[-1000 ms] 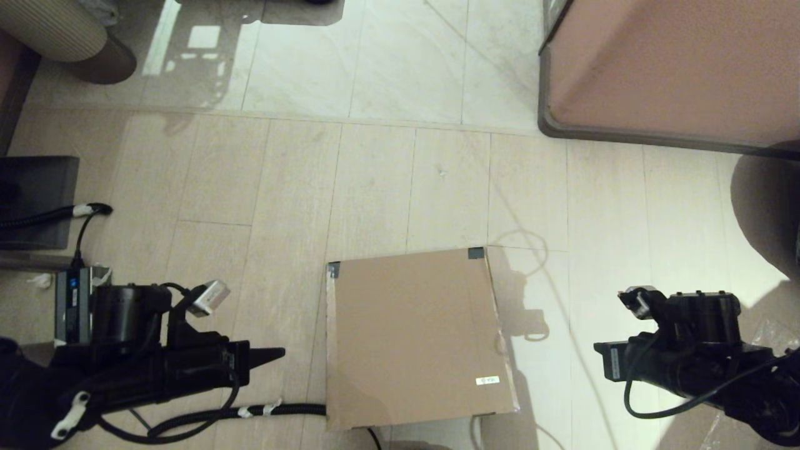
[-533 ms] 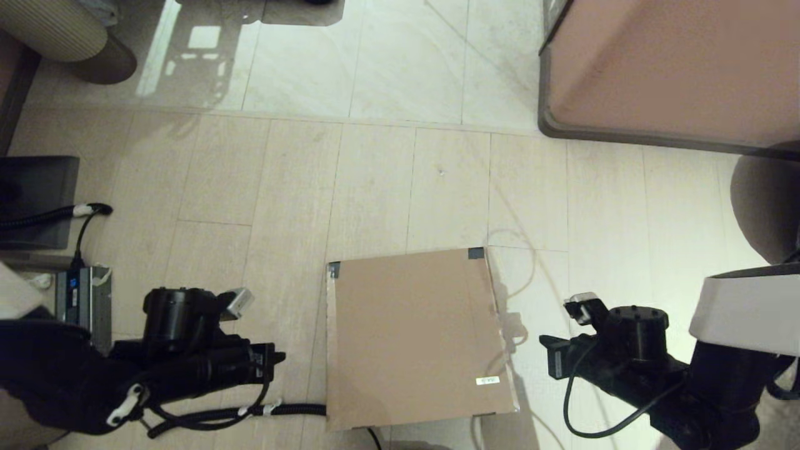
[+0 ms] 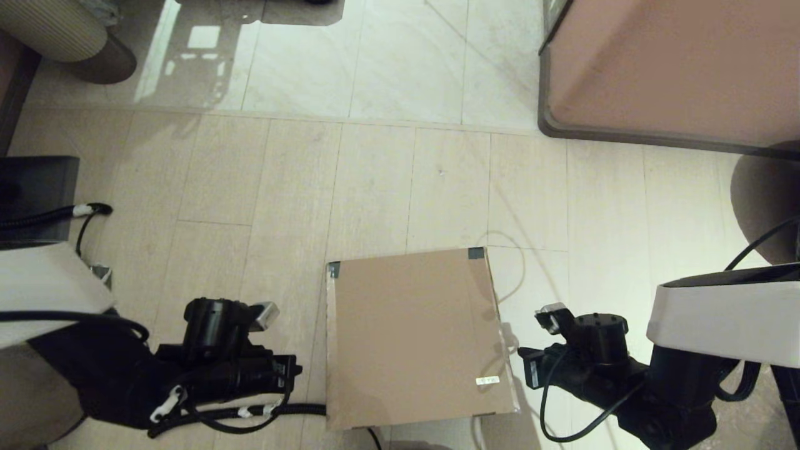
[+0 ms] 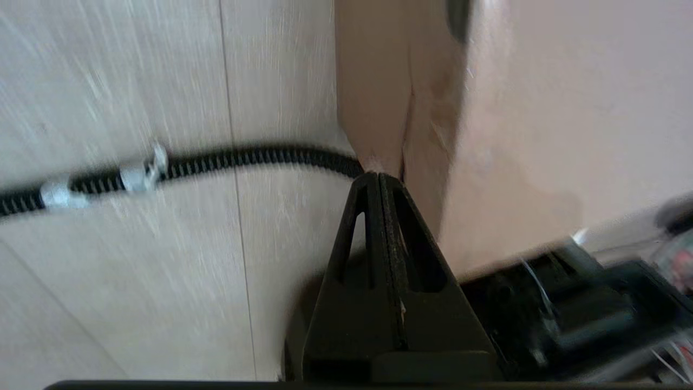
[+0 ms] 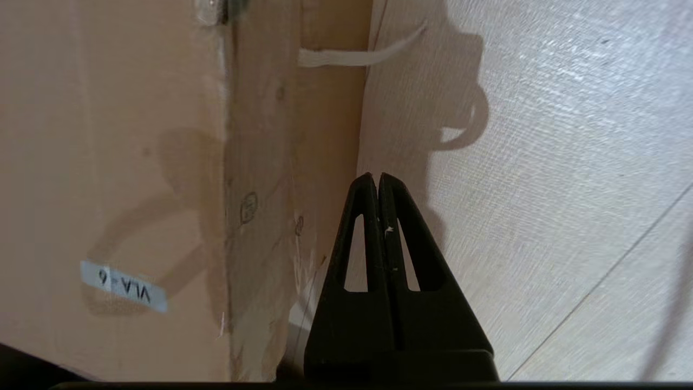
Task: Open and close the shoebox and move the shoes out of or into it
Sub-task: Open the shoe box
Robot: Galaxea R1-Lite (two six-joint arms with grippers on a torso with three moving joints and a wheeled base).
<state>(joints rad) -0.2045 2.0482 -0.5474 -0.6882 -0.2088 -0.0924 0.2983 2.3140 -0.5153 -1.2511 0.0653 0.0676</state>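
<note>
The shoebox (image 3: pixel 415 334) lies shut on the floor at the near centre. It is plain brown card with dark tape on its two far corners (image 3: pixel 476 253) and a small white label (image 3: pixel 487 380). The shoes are hidden. My left gripper (image 3: pixel 299 369) is low by the box's left side, shut and empty. In the left wrist view its tip (image 4: pixel 377 174) almost touches the box's side wall (image 4: pixel 390 81). My right gripper (image 3: pixel 522 367) is by the box's right side, also shut and empty. Its tip (image 5: pixel 377 176) hangs over the floor, just beside the box wall (image 5: pixel 303 135) near the label (image 5: pixel 123 286).
A black ribbed cable (image 3: pixel 294 409) runs along the floor to the box's left near corner. A large pinkish-brown block with a dark rim (image 3: pixel 675 69) stands at the far right. A dark case (image 3: pixel 37 200) sits at the left. A white strip (image 5: pixel 352 56) sticks out beside the box.
Both arms have swung inward toward the shoebox, the left gripper moving right and the right gripper moving left. The box has not moved.
</note>
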